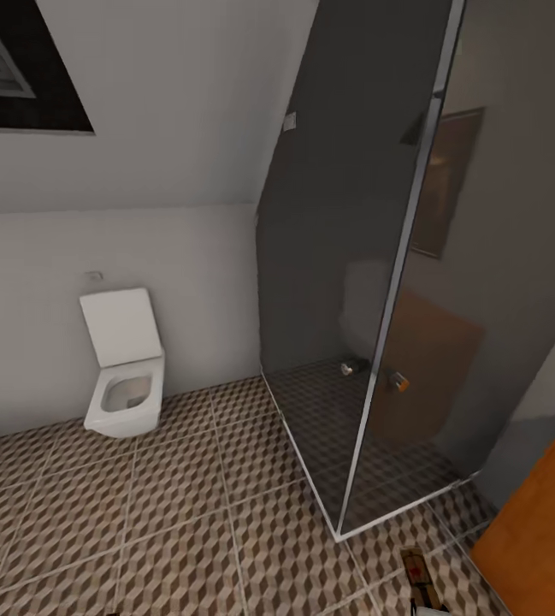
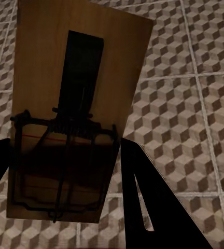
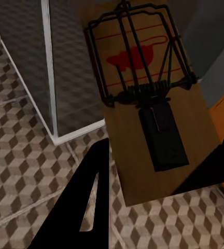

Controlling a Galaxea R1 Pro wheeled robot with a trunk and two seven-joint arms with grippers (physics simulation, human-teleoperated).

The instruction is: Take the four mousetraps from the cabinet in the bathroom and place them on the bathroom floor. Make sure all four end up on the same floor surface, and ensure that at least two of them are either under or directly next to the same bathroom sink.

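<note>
While both grippers, L [image 2: 65, 171] & R [image 3: 158, 161], each pinch a mousetrap (L's [image 2: 70, 104], R's [image 3: 148, 93]) lengthwise, held above the floor [image 1: 140, 513], cabinet [image 1: 542, 530] sits at 4 o'clock, sink unseen.

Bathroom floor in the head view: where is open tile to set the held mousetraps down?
Widest bare bathroom floor lies between the toilet and the glass shower enclosure. The strip between the shower's corner and the cabinet is narrow, with a mousetrap showing there. Both grippers carry traps.

floor [image 1: 140, 530] brown-beige cubes | mousetrap [image 3: 158, 104] brown, red mark | toilet [image 1: 123, 368] white
</note>
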